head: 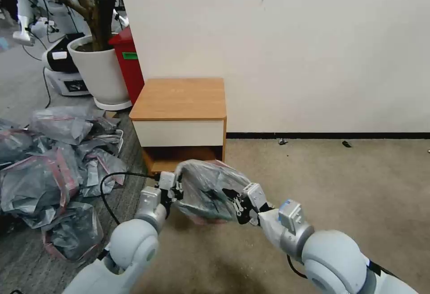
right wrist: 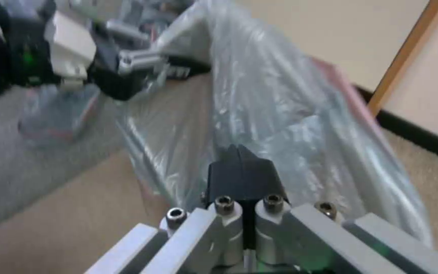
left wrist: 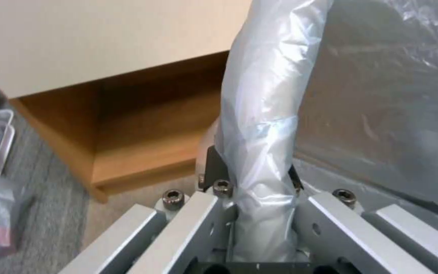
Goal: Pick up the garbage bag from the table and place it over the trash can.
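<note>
The garbage bag point(head: 206, 191), thin translucent grey plastic with a pink-red band, hangs stretched between my two grippers just in front of the table point(head: 181, 99). My left gripper point(head: 179, 185) is shut on the bag's left side; the left wrist view shows a bunched fold of the bag point(left wrist: 262, 144) pinched in that gripper point(left wrist: 252, 182). My right gripper point(head: 234, 201) is shut on the right side, and in the right wrist view its black fingers point(right wrist: 242, 173) are pressed together on the film point(right wrist: 285, 114). The trash can is out of view.
A heap of similar grey-and-pink bags point(head: 49, 164) covers the floor on the left. A large white plant pot point(head: 101, 72) and a red box point(head: 130, 63) stand behind the table's left side. A white wall point(head: 313, 52) rises behind. Beige carpet point(head: 358, 186) lies open on the right.
</note>
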